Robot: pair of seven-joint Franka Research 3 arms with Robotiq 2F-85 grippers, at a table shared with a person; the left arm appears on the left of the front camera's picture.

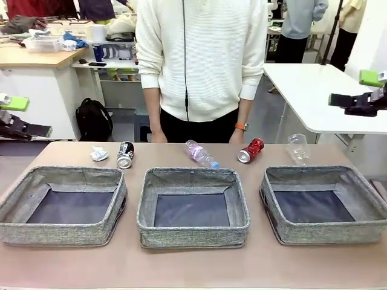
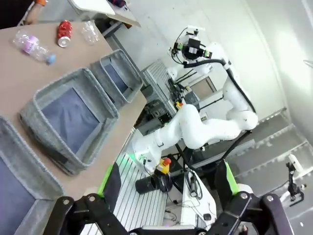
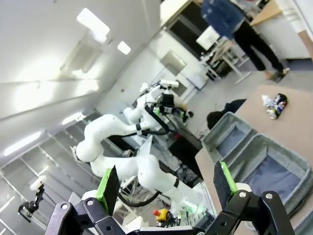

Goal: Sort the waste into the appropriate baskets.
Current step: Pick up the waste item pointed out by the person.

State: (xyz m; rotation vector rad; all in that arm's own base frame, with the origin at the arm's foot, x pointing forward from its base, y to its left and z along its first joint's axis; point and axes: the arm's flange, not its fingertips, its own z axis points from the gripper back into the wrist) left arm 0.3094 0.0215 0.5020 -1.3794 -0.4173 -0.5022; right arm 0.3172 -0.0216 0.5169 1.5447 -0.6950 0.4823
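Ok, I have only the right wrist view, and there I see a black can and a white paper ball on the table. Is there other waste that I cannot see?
Observer: Yes, in the front view a clear plastic bottle lies on its side behind the middle basket.
Operator: And further toward the right side?
Observer: A red can lies on its side, just right of the bottle.
Operator: Is that the last piece?
Observer: No, a clear plastic cup sits behind the right basket.
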